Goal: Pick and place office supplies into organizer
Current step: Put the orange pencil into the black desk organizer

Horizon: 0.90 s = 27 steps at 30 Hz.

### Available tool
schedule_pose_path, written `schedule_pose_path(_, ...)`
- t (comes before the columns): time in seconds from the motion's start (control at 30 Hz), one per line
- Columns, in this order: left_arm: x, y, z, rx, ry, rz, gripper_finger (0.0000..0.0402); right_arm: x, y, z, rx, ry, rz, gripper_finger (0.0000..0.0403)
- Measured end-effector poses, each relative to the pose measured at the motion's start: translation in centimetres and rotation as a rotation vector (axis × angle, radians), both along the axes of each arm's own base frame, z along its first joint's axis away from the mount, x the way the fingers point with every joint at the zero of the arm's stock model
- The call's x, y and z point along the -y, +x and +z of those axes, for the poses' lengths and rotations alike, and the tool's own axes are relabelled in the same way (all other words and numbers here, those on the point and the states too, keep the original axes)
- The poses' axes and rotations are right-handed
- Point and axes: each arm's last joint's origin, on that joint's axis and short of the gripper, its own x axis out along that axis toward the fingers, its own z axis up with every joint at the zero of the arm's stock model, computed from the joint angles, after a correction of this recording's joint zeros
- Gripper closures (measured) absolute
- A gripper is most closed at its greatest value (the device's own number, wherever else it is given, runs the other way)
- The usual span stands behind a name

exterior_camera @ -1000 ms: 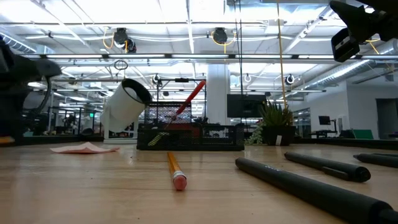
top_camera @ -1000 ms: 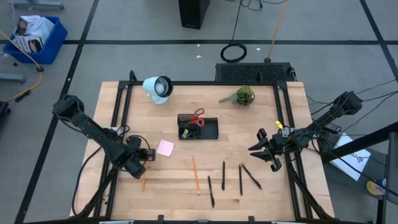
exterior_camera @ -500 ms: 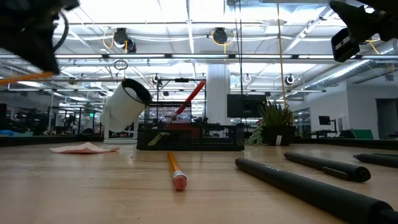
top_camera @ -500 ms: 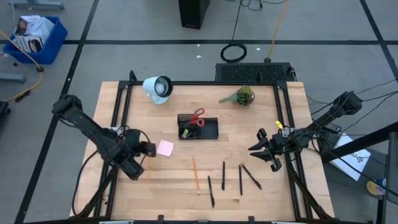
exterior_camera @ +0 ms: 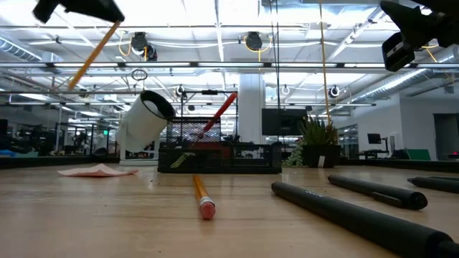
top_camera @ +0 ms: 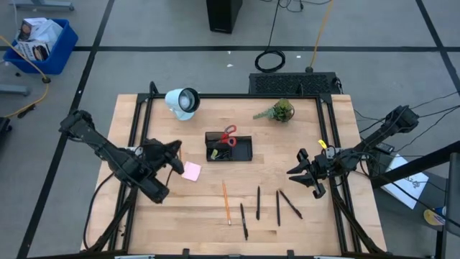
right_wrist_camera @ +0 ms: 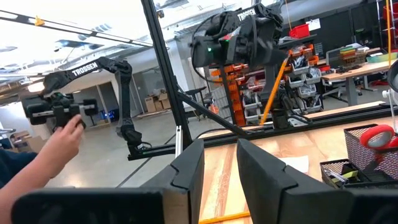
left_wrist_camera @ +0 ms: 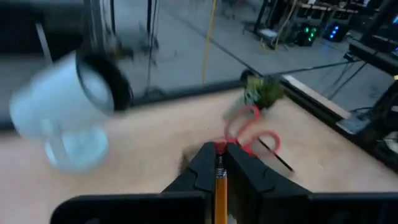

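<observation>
The left gripper (top_camera: 175,150) is clamped on an orange pencil (exterior_camera: 93,54), held up off the bench (top_camera: 338,223) at about 9 o'clock from the organizer (top_camera: 228,147). In the low view that pencil hangs tilted, high above the wood; in the left wrist view it shows pinched between the two dark fingers (left_wrist_camera: 200,169), with the lamp (left_wrist_camera: 65,106) and red scissors (left_wrist_camera: 249,127) beyond.

The organizer sits near the bench's middle, the scissors (top_camera: 228,136) standing in it. The pink pad (top_camera: 190,170) lies at 8 o'clock from the organizer, just beside the left gripper. A second pencil (top_camera: 226,202) lies at 6 o'clock from the organizer, and the four black pens (top_camera: 277,206) lie in a loose row at 5 o'clock.

The right gripper (top_camera: 305,171) waits at 3 o'clock, above the bench's right edge, its fingers (right_wrist_camera: 186,174) a little apart and holding nothing. A person's hand (right_wrist_camera: 62,140) shows in the room beyond.

The plant (top_camera: 281,110) stands at 1 o'clock.
</observation>
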Motion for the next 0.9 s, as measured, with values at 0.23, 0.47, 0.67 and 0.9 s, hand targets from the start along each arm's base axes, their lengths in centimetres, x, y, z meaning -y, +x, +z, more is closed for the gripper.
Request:
schedule_pose_path(0.23, -1.1, 2.3, 0.9, 0.005, 0.144, 0.033, 0.0376, 0.0, 0.0, 0.0, 0.000, 0.000, 0.000, 0.0314)
schedule_pose_path(0.47, -2.7, 4.6, 1.6, 0.054, 0.171, 0.123, 0.0376, 0.0, 0.0, 0.0, 0.000, 0.000, 0.000, 0.0314)
schedule_pose_path(0.67, -4.2, 7.2, 3.0, 0.001, 0.247, 0.140, 0.0376, 0.0, 0.0, 0.0, 0.000, 0.000, 0.000, 0.0314)
schedule_pose_path(0.9, -6.9, 10.6, 2.8, -0.050, 0.287, 0.183, 0.0376, 0.0, 0.0, 0.0, 0.000, 0.001, 0.000, 0.0314)
